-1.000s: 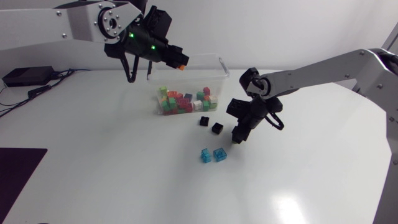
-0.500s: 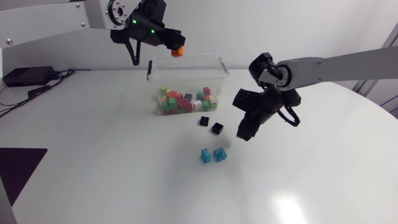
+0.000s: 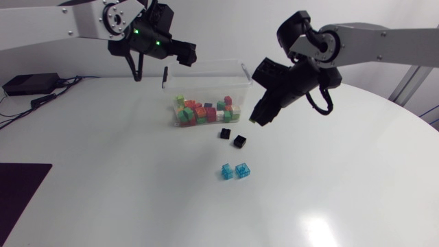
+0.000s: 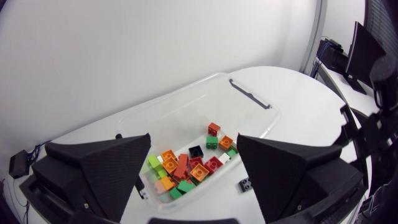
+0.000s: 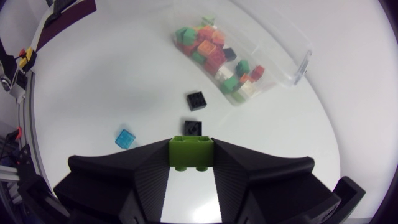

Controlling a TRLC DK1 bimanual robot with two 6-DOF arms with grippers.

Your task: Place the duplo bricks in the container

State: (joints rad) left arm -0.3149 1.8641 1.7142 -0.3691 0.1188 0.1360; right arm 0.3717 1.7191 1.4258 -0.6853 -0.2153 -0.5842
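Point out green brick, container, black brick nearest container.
green brick [image 5: 192, 151]: right wrist view, front face.
container [image 4: 180, 127]: left wrist view, bare floor.
black brick nearest container [image 3: 225, 134]: head view, top.

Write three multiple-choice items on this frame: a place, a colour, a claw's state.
1. The two black bricks lie: A in a claw; B on the table between container and blue bricks; C stacked together.
2. The brick in the right claw is: A red; B blue; C green.
3. The left claw is: A open and empty; B shut on a brick; C resting on the table.
B, both sit on bare tabletop; C, a green brick is pinched there; A, it gapes with nothing gripped.
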